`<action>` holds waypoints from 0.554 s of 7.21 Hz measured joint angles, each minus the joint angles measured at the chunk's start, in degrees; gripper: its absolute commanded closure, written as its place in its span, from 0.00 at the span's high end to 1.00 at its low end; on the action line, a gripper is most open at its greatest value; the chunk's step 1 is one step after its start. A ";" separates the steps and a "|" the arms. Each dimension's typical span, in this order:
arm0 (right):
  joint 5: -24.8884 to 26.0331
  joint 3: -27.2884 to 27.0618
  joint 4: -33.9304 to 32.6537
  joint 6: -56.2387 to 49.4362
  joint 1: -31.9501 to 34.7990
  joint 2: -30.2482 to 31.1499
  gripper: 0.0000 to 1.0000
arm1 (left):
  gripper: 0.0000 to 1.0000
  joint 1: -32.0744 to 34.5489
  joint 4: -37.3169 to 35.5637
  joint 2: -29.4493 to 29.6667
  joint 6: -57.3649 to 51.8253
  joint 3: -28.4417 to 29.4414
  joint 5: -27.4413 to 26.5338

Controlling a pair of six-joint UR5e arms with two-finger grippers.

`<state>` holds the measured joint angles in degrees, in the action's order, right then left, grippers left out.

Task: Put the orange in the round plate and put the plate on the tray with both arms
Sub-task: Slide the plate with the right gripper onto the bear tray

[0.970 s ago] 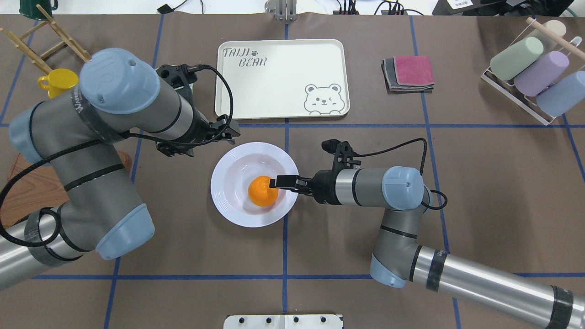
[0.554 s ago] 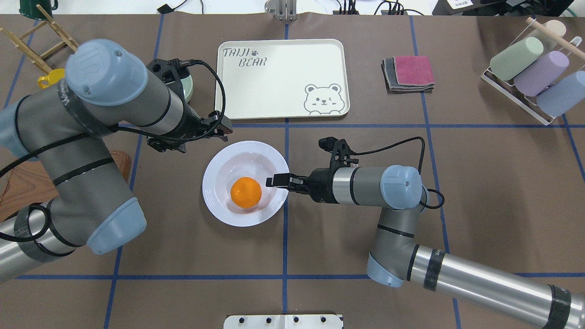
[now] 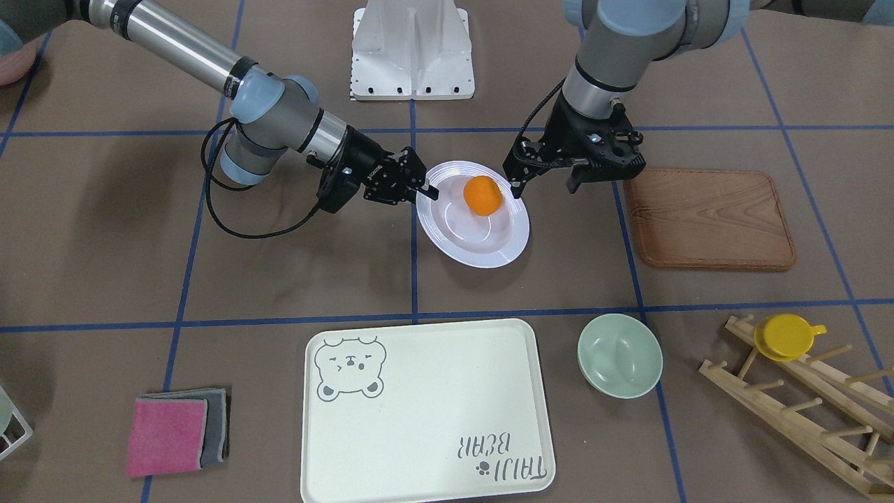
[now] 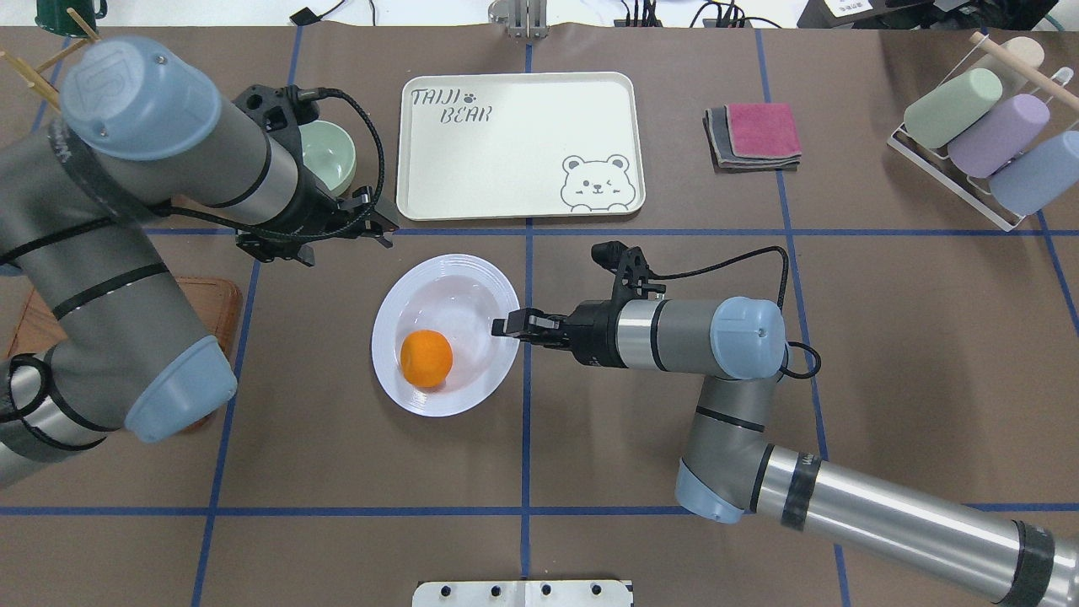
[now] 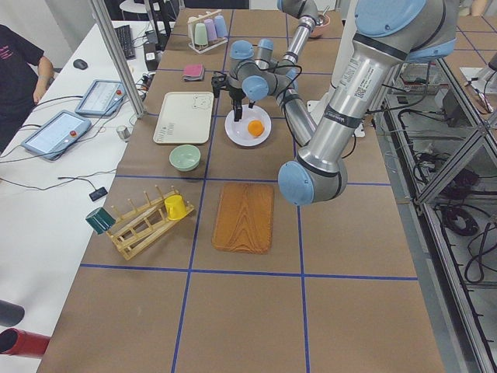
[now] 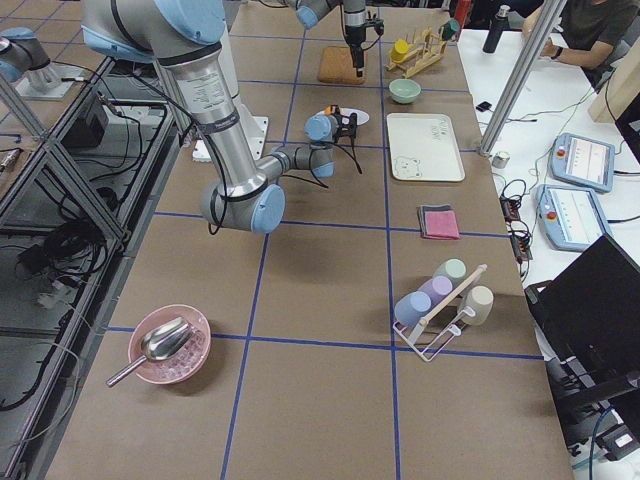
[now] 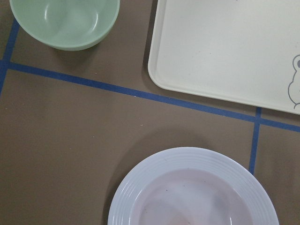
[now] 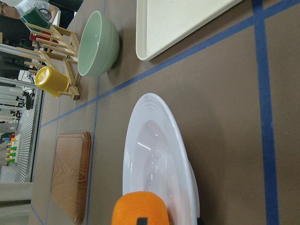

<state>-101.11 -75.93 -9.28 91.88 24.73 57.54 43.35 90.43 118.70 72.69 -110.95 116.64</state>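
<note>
Wooden board (image 3: 709, 220) is recorded at the far left of the table (image 4: 590, 438), partly covered by the left arm (image 4: 169, 169) in the overhead view. A pale green bowl (image 4: 333, 156) is seen upright farther back. The left gripper (image 3: 543, 185) is held with its fingers spread, above the table between the bowl and the white plate (image 4: 384, 333); contact with the plate cannot be confirmed. The plate is located at the table's centre. The orange (image 4: 426, 358) is lying in the plate's well, towards its left side. The right gripper (image 4: 504, 324) is closing at the plate's right rim. The cream tray (image 4: 523, 152) is found beyond the plate, apart from it. A folded pink cloth (image 4: 763, 131) is noted to the tray's right.
</note>
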 measured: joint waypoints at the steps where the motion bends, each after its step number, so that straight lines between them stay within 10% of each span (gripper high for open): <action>1: 0.04 -0.04 0.06 0.15 0.03 -0.06 0.07 | 0.97 1.67 0.00 -0.84 -1.89 -0.39 1.82; 4: 0.47 -0.72 1.51 2.92 0.31 -0.36 0.06 | 0.97 4.45 0.01 -3.76 -6.16 -2.33 4.32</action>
<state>-100.64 -76.64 -7.76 94.80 25.04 57.19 47.81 90.44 114.94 66.53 -113.28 120.96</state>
